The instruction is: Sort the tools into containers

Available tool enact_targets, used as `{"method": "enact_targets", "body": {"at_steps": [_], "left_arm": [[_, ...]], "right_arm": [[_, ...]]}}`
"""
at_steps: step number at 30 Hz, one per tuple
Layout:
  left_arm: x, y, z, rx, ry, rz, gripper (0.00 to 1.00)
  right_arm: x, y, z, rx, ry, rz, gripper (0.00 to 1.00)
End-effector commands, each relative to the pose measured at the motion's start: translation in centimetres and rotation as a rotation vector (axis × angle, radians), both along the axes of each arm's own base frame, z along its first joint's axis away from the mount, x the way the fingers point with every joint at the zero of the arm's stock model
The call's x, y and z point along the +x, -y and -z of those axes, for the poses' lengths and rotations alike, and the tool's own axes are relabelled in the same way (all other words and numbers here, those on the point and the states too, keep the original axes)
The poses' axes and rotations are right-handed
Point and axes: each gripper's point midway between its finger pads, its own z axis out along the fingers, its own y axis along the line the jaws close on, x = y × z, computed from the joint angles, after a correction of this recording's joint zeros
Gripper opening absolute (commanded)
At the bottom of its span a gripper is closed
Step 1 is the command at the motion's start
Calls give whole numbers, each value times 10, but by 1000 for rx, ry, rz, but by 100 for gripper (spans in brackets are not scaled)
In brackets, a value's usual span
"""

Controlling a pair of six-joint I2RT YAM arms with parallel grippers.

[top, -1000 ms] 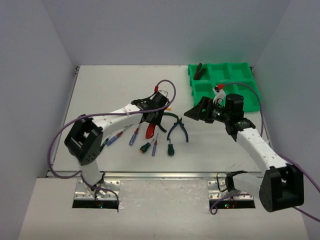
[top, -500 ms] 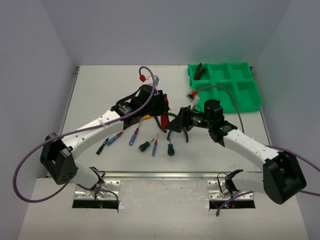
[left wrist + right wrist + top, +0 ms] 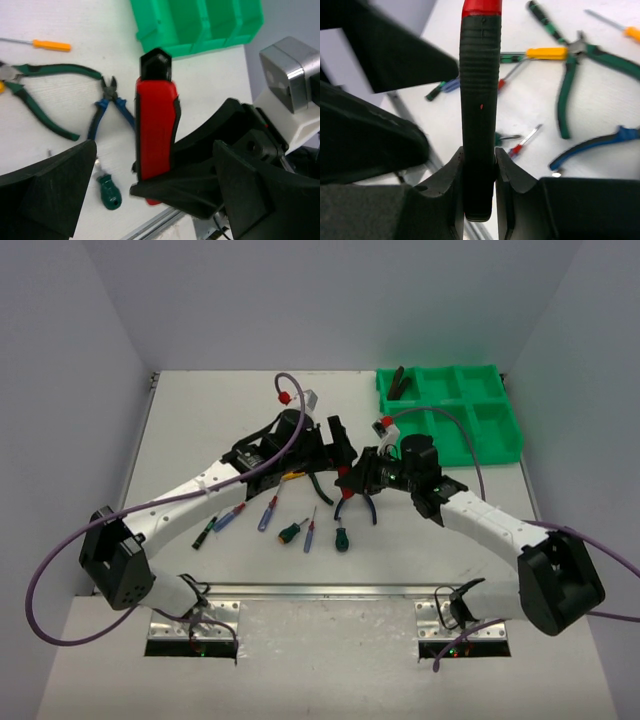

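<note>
Left end effector (image 3: 152, 170) freshly open, right end effector (image 3: 479, 167) gripping red-black tool (image 3: 479, 75) end-on

Soft, even light from above fills the overhead view; the white tabletop (image 3: 200, 420) is bright without glare, with faint shadows under the arms (image 3: 200, 488). The black fingers (image 3: 45, 195) in the left wrist view's lower corners are dark and featureless. In the right wrist view the red-and-black ribbed handle (image 3: 479, 100) is sharp, the green-handled pliers (image 3: 565, 100) behind slightly blurred.
</note>
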Motion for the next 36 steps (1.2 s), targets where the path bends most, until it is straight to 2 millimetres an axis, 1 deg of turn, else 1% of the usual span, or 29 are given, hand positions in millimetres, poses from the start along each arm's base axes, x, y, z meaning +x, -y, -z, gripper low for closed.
{"method": "enact_targets", "body": {"at_steps": [1, 2, 3, 4, 5, 6, 7, 8, 9, 10, 11, 13, 14, 15, 16, 18, 20, 22, 24, 28, 31, 34, 35, 36], "left_arm": [[27, -94, -52, 258, 162, -404, 100], [21, -108, -53, 293, 156, -438, 100], [21, -133, -63, 334, 187, -547, 100], [14, -156, -77, 349, 218, -619, 100], [5, -172, -88, 349, 250, -645, 100], [1, -178, -95, 333, 273, -650, 100], [-5, -178, -96, 317, 283, -618, 100], [-10, -176, -94, 304, 290, -577, 100], [-14, -174, -91, 296, 291, -546, 100], [-17, -172, -86, 295, 286, -519, 100], [-21, -171, -80, 300, 279, -496, 100], [-27, -177, -64, 351, 252, -481, 100], [-31, -180, -59, 374, 235, -475, 100], [-34, -180, -57, 380, 226, -462, 100], [-37, -180, -54, 393, 220, -437, 100], [-42, -181, -48, 420, 213, -402, 100], [-46, -189, -44, 450, 220, -401, 100], [-49, -195, -39, 475, 221, -413, 100], [-52, -205, -32, 500, 223, -445, 100], [-53, -213, -23, 524, 236, -463, 100], [-52, -216, -17, 549, 233, -472, 100], [-51, -216, -15, 565, 223, -473, 100], [-51, -216, -15, 567, 221, -476, 100], [-51, -217, -16, 568, 220, -479, 100]], "right_arm": [[65, 37, -19, -170, 40, 243, 0], [69, 52, 1, -235, -28, 292, 0], [85, 61, -7, -255, -28, 337, 0], [103, 82, 3, -307, -70, 416, 0], [123, 96, -2, -323, -76, 482, 0], [141, 114, 3, -353, -99, 550, 0], [162, 133, -2, -377, -88, 628, 0], [179, 145, -12, -391, -66, 689, 0], [195, 152, -7, -415, -79, 726, 0], [215, 165, 7, -451, -114, 769, 0], [235, 177, 16, -479, -136, 809, 0], [281, 187, -11, -465, -83, 874, 0], [299, 191, -22, -457, -63, 890, 0], [314, 193, 2, -492, -88, 879, 0], [328, 195, 4, -504, -77, 883, 0], [351, 200, -16, -510, -12, 915, 0], [368, 203, -12, -512, 13, 930, 0], [379, 208, -3, -511, 22, 955, 0], [383, 207, 2, -495, 27, 954, 0], [384, 200, 7, -460, 22, 933, 3], [382, 195, 14, -445, 4, 917, 9], [378, 195, 29, -458, -29, 910, 17], [377, 195, 30, -459, -31, 905, 22], [377, 194, 30, -459, -34, 901, 33]]}}
